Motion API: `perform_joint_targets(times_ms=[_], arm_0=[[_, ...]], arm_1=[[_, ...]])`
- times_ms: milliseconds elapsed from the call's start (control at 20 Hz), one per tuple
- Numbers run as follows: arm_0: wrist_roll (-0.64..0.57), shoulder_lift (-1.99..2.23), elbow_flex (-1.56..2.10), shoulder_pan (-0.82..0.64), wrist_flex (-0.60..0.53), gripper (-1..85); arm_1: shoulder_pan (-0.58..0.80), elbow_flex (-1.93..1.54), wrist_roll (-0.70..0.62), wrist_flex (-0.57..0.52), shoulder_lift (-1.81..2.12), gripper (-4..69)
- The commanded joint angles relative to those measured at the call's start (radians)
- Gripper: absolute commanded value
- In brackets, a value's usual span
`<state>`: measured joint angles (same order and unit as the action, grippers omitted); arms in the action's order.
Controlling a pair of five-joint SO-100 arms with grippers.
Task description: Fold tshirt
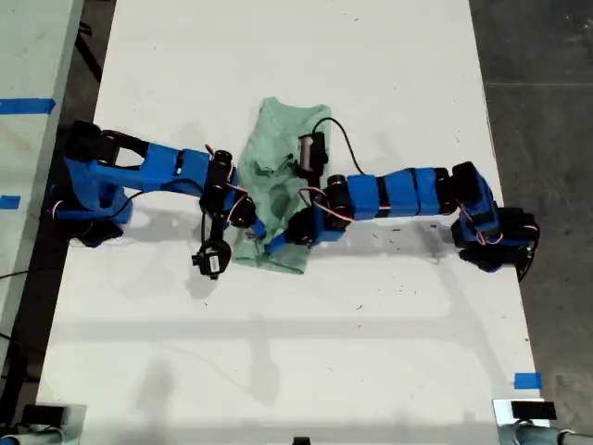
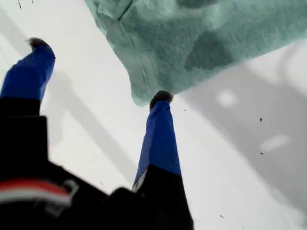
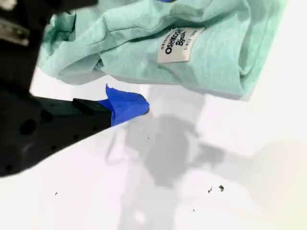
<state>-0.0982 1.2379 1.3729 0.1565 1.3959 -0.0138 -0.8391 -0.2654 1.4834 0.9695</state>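
Note:
The pale mint-green tshirt (image 1: 283,139) lies crumpled mid-table between the two arms. My first gripper (image 1: 252,225) reaches in from the exterior view's left, at the shirt's left edge. In the first wrist view it (image 2: 100,71) is open, with nothing between its fingers; one blue fingertip (image 2: 160,98) touches a hemmed corner of the tshirt (image 2: 201,43). My second gripper (image 1: 278,243) comes from the exterior view's right, low over the shirt's near edge. Its wrist view shows one blue fingertip (image 3: 127,106) on the table just off the tshirt (image 3: 144,33), whose white neck label (image 3: 181,44) faces up. Its other jaw is hidden.
The white table (image 1: 371,56) spreads bare around the shirt. Arm bases stand at its edges in the exterior view, one left (image 1: 88,190), one right (image 1: 496,232). A blue tape mark (image 1: 527,380) sits near the front right, and dark floor (image 1: 547,93) lies beyond.

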Motion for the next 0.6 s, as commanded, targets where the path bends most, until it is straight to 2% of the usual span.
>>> perform_joint_targets(times_ms=[0,50,200,300,450,550], arm_0=[[-0.025,-0.055,-0.046,-0.038,-0.052,29.1],[-0.029,-0.097,-0.054,-0.044,-0.077,28.9],[-0.034,-0.195,-0.087,-0.049,-0.126,21.5],[-0.028,-0.222,-0.101,-0.048,-0.147,14.9],[-0.021,-0.227,-0.104,-0.04,-0.175,5.1],[-0.026,-0.227,-0.104,-0.035,-0.192,0.1]], arm_1=[[0.031,0.051,-0.021,-0.044,-0.035,36.1],[0.038,0.051,-0.023,-0.061,-0.074,35.1],[0.046,0.051,-0.017,-0.097,-0.173,27.1],[0.034,0.051,-0.006,-0.112,-0.212,18.4],[0.011,0.051,0.006,-0.129,-0.238,9.1],[0.002,0.051,0.012,-0.133,-0.239,-1.9]])
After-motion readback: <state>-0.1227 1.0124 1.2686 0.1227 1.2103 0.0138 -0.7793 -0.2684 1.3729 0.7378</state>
